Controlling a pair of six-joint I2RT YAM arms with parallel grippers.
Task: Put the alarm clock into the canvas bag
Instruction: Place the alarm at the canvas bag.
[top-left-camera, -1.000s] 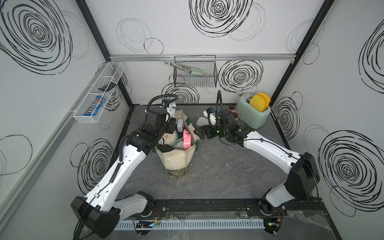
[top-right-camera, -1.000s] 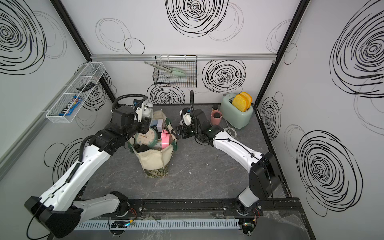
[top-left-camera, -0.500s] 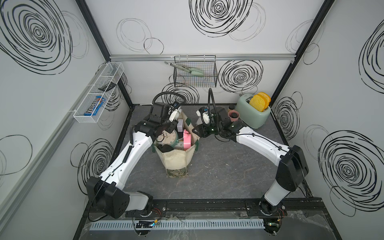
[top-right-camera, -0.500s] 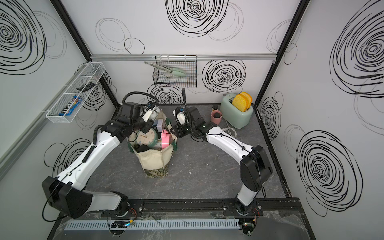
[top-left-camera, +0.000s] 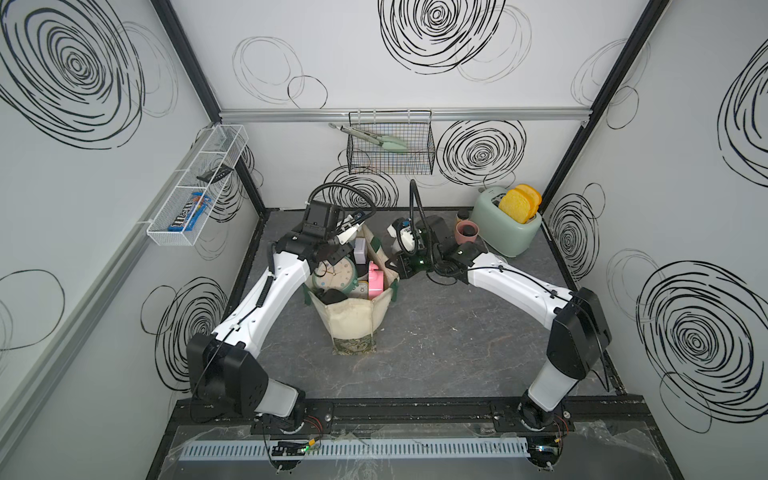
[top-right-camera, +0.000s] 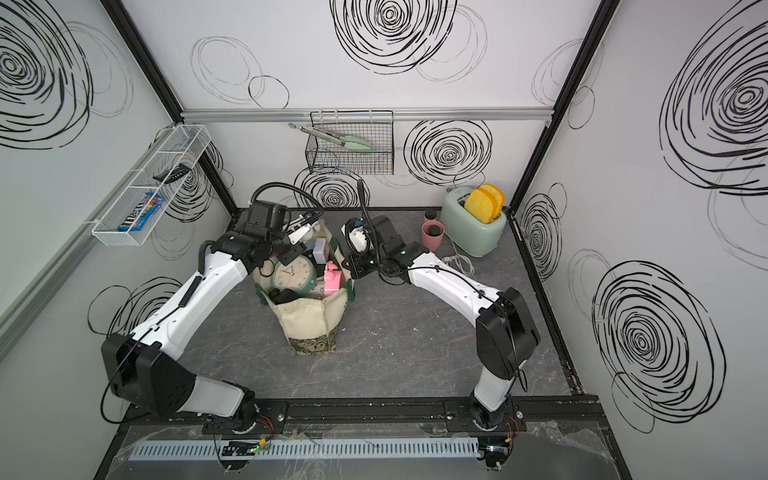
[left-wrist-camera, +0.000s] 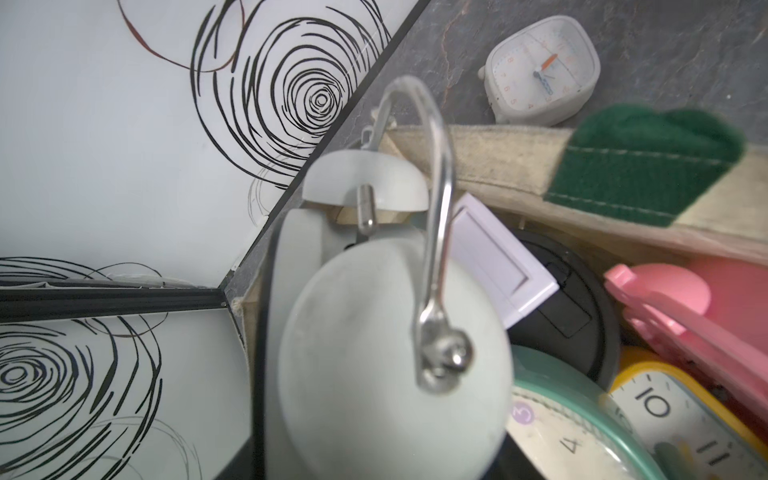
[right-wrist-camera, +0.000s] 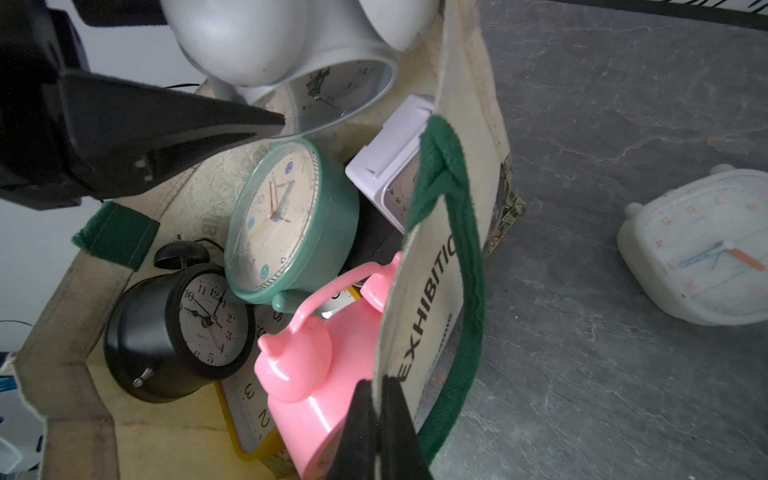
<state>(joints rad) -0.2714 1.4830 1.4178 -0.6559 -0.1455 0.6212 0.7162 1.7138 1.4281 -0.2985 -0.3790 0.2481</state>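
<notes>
A pale grey alarm clock (left-wrist-camera: 390, 353) with twin bells hangs tilted at the mouth of the canvas bag (top-left-camera: 353, 320), near the opening's 10 o'clock edge, not yet resting inside. The left gripper (top-left-camera: 334, 254) appears clamped across its drum. One finger (right-wrist-camera: 174, 120) presses the face rim, and the other is hidden behind the body.

At the bag's 3 o'clock rim, the right gripper (right-wrist-camera: 377, 384) has its fingers together on the canvas wall, pinching it beside the green handle (right-wrist-camera: 453, 249). The bag stands left of the middle of the desk (top-left-camera: 436, 340), crowded with a teal clock (right-wrist-camera: 286, 216), a black clock (right-wrist-camera: 178, 328) and a pink clock (right-wrist-camera: 316, 374).

The grey clock looks light, rigid and hollow. Its smooth domed bells would likely slip and its wire handle is thin, so the flat-sided drum seems the safest hold. The bag's soft walls would probably slump if nothing held them.
</notes>
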